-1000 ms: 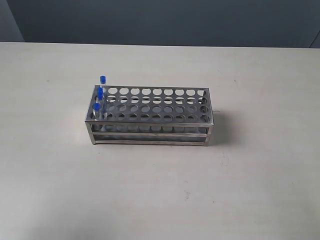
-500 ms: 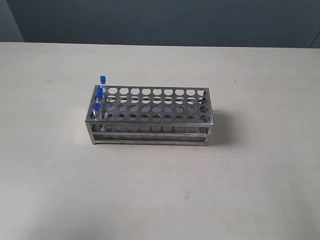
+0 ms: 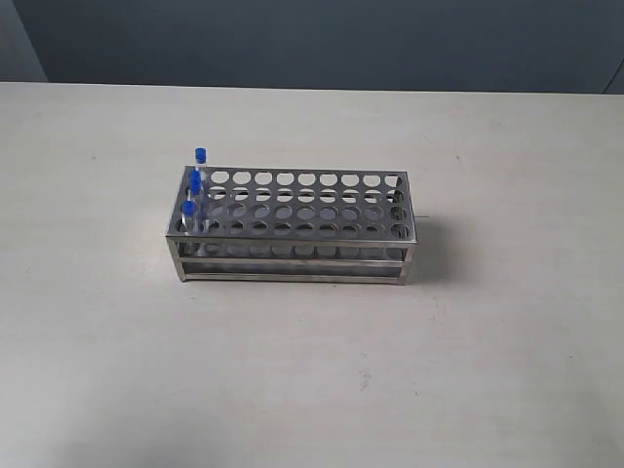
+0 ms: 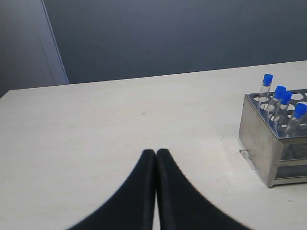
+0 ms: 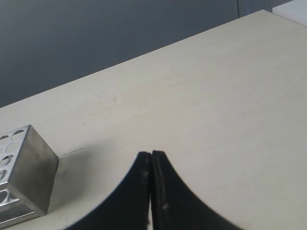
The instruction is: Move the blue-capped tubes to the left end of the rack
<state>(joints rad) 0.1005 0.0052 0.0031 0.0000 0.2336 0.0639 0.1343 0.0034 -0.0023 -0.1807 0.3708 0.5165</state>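
Note:
The steel rack [image 3: 292,255] stands mid-table, long side toward the exterior camera. Several blue-capped tubes [image 3: 196,181] stand upright in the holes at its left end; the other holes look empty. In the left wrist view the same tubes [image 4: 279,91] rise from the rack's end wall [image 4: 259,129], well off to one side of my left gripper [image 4: 156,152], which is shut with nothing in it. My right gripper [image 5: 151,154] is also shut and empty, over bare table, apart from the rack's other end [image 5: 36,167]. Neither gripper shows in the exterior view.
The beige table [image 3: 487,370] runs back to a dark blue-grey wall [image 3: 312,39]. A small clear scrap [image 4: 247,155] lies on the table by the rack's foot near the tubes.

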